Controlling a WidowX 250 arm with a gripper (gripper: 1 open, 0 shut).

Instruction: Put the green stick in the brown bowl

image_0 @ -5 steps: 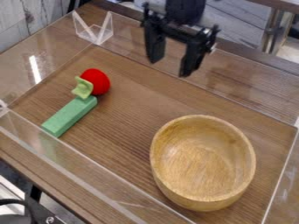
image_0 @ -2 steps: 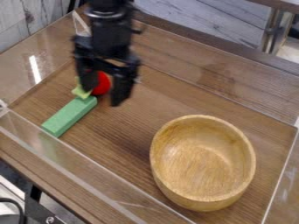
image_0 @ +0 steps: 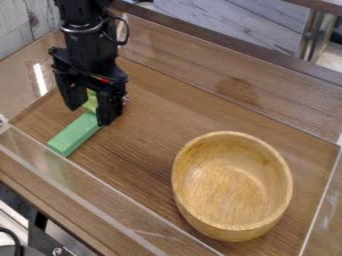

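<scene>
The green stick [image_0: 74, 134] lies flat on the wooden table at the left, running diagonally toward the front left. My gripper [image_0: 90, 104] points straight down over the stick's far end, jaws open with one finger on each side of that end; nothing is held. The right finger hides only the right corner of the stick's far end. The brown bowl [image_0: 233, 184] sits empty at the front right, well apart from the stick and gripper.
Clear acrylic walls [image_0: 94, 212] ring the wooden tabletop, low along the front and left. A round red toy seen earlier beside the stick is hidden behind the gripper. Bare wood lies between stick and bowl.
The gripper moved from the back centre to the left and down, ending over the green stick's far end and covering the red toy. It stayed open throughout.
</scene>
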